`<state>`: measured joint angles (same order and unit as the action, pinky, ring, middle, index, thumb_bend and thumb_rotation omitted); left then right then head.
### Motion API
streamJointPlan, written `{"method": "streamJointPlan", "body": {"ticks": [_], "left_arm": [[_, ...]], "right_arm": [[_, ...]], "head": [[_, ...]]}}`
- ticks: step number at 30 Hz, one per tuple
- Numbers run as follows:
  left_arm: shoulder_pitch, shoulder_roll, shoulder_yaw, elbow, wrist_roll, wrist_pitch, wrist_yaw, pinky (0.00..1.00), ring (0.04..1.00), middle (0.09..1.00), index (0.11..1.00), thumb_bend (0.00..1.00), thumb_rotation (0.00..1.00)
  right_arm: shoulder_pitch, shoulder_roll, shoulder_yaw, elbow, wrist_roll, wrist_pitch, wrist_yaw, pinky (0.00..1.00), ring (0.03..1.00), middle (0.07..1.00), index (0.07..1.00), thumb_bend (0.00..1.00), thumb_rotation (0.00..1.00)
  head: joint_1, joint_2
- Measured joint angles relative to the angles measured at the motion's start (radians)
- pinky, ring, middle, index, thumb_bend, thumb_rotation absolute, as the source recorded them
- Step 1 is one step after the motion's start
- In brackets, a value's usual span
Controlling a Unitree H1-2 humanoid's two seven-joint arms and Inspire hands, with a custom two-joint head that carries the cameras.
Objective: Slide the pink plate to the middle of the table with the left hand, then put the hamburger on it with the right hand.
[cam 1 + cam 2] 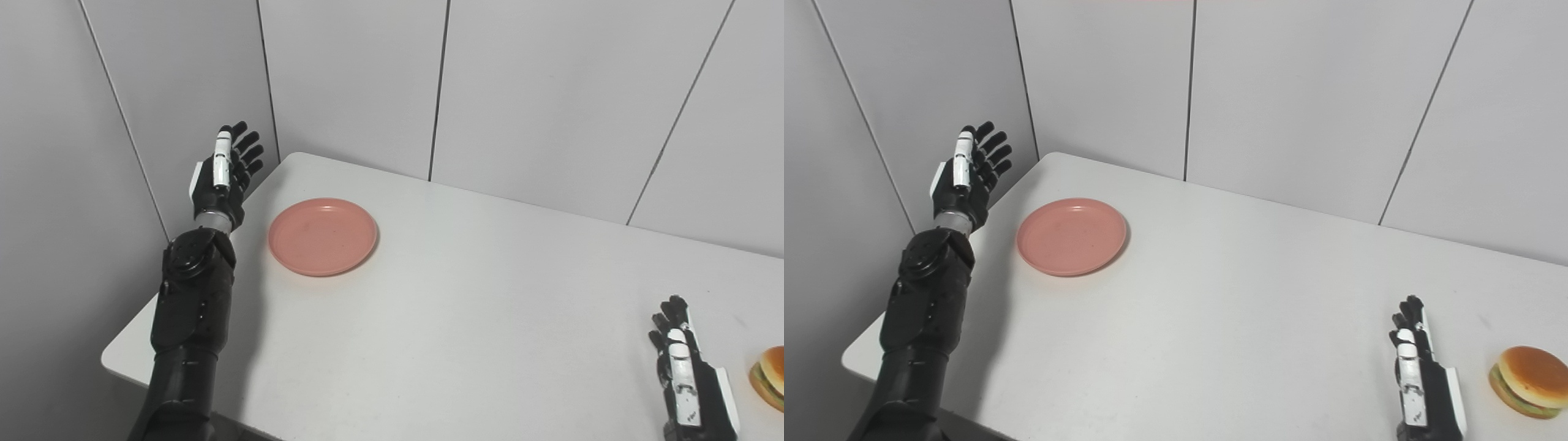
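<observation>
Table: a white table with rounded corners, its top plain and matte, with a faint small mark near the right edge.
Room: pale grey wall panels with thin dark seams stand close behind the table and along its left side, meeting in a corner behind the table's far left corner.
Plate: the pink plate lies flat on the table near the far left corner, right side up, shallow rim all round; it is round, so no long axis shows.
Hamburger: the hamburger sits on the table at the right edge, upright with the bun top up and a green layer showing under it; round in plan, wider than it is tall.
Left hand: the left hand is raised above the table's left edge, just left of the plate and not touching it, fingers spread and pointing up and away, holding nothing.
Right hand: the right hand is low over the table near the front right, fingers extended and apart, empty, just left of the hamburger with a gap between them.
</observation>
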<state>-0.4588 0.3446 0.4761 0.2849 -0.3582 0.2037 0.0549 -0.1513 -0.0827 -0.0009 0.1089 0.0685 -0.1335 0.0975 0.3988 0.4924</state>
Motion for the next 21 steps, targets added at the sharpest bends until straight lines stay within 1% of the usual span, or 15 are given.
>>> {"method": "streamJointPlan", "body": {"ticks": [4,7,10,13,18,21], "left_arm": [[0.001,0.000,0.000,0.058,-0.011,-0.025,-0.014,0.89,0.883,0.884,0.871,0.32,1.00],[0.001,0.001,0.000,0.092,-0.011,-0.037,-0.014,0.92,0.884,0.879,0.866,0.32,1.00],[-0.003,0.005,-0.002,0.159,-0.010,-0.066,-0.018,0.91,0.887,0.879,0.862,0.33,1.00],[-0.002,0.005,-0.006,0.201,-0.010,-0.068,-0.018,0.93,0.895,0.890,0.876,0.34,1.00],[-0.007,0.017,-0.005,0.265,-0.011,-0.083,-0.021,0.90,0.894,0.892,0.873,0.33,1.00],[-0.008,0.022,-0.005,0.300,-0.011,-0.093,-0.021,0.92,0.899,0.891,0.871,0.33,1.00]], "right_arm": [[0.000,0.000,0.000,0.000,0.001,0.000,0.001,1.00,0.989,0.993,0.997,0.08,1.00],[0.000,0.000,-0.001,-0.001,0.001,0.000,0.000,1.00,0.979,0.983,0.991,0.07,1.00],[0.000,0.001,-0.002,0.000,0.003,0.000,0.000,1.00,0.976,0.983,0.993,0.08,1.00],[0.001,0.000,-0.002,0.000,0.006,0.000,0.003,1.00,0.984,0.994,1.000,0.09,1.00],[0.001,0.001,-0.002,-0.001,0.015,0.000,0.005,1.00,0.989,0.991,1.000,0.08,1.00],[0.001,0.000,-0.003,0.000,0.015,0.000,0.006,1.00,0.982,0.988,0.997,0.09,1.00]], "head": [[-0.002,0.003],[-0.002,0.005],[-0.002,0.005],[-0.003,0.008],[-0.008,0.009],[-0.008,0.011]]}}
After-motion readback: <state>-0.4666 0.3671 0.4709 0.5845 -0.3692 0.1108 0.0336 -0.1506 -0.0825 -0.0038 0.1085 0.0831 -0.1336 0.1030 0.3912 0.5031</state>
